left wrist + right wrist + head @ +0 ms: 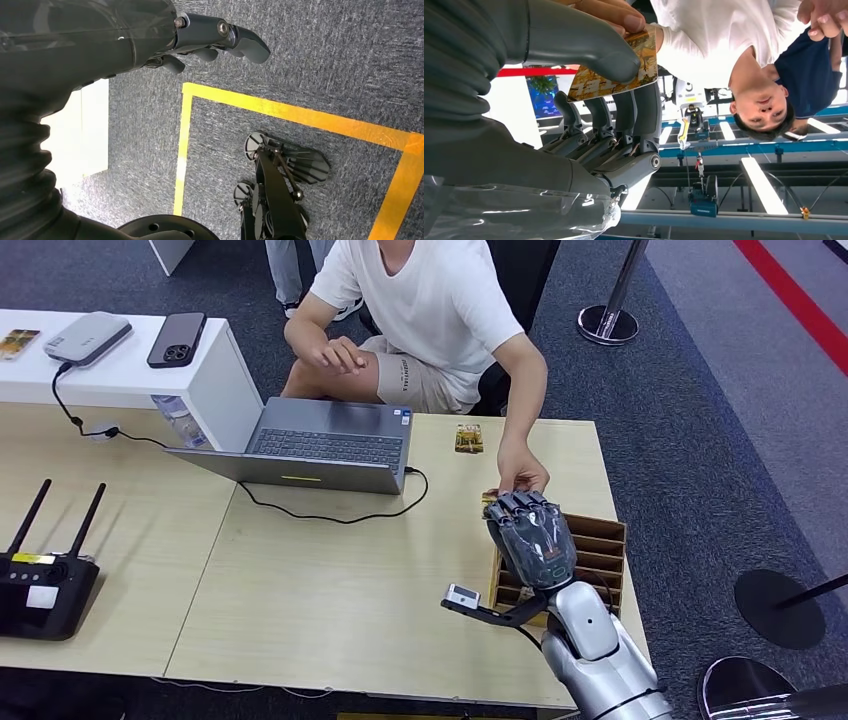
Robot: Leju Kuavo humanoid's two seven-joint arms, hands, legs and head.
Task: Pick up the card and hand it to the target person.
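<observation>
In the head view my right hand (530, 535) is raised over the table's right end, its back toward me. A corner of the card (489, 498) peeks out beside its fingertips. The right wrist view shows the yellow-brown picture card (591, 86) pinched between my thumb (574, 42) and fingers (624, 112). The seated person in a white shirt (430, 300) reaches over, and that person's hand (522, 475) grasps the card's far end with fingertips (616, 15). My left hand (220, 37) hangs above the carpet, fingers loose, holding nothing.
A second card (468, 438) lies on the table near the laptop (320, 445). A slotted cardboard box (598, 545) sits under my right hand. A black router (40, 585) stands far left; a phone (177, 338) rests on the white counter.
</observation>
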